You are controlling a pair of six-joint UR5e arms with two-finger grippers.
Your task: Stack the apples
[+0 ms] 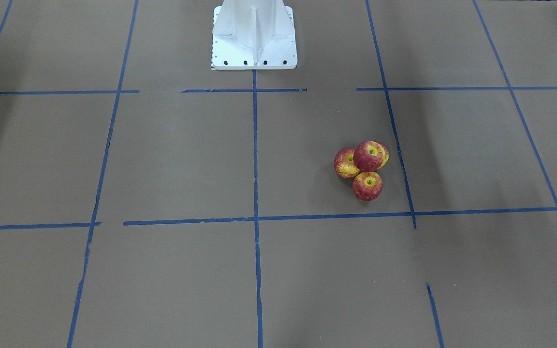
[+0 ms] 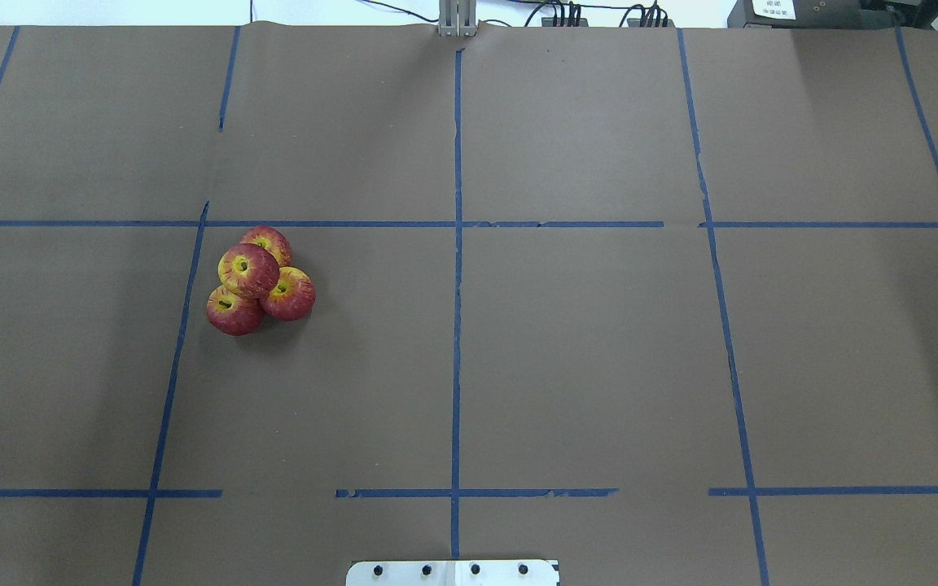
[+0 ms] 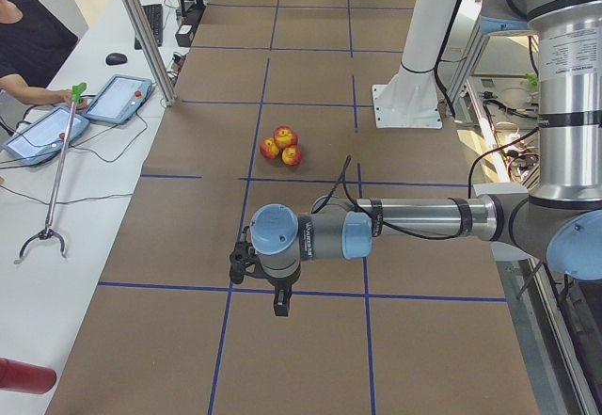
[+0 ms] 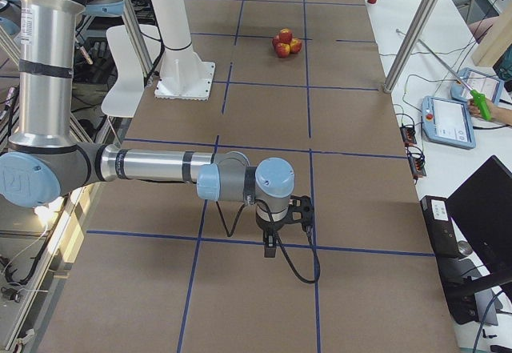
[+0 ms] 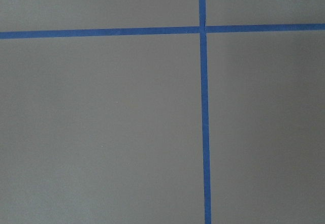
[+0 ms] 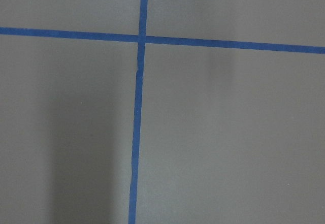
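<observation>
Three red-and-yellow apples (image 2: pixel 290 295) sit touching in a cluster on the brown table, left of the centre line. One more apple (image 2: pixel 248 270) rests on top of them, stem dimple up. The pile also shows in the front view (image 1: pixel 369 155), the left view (image 3: pixel 282 142) and the right view (image 4: pixel 286 42). My left gripper (image 3: pixel 280 307) hangs over the table's left end, far from the pile. My right gripper (image 4: pixel 270 249) hangs over the right end. Both show only in side views, so I cannot tell if they are open or shut. The wrist views show only table and tape.
The white robot base (image 1: pixel 254 48) stands at mid-table on the robot's side. Blue tape lines (image 2: pixel 457 325) grid the brown paper. An operator's side table holds tablets (image 3: pixel 118 98) and a reacher stick (image 3: pixel 52 184). A metal post (image 3: pixel 141 29) stands at the table's far edge.
</observation>
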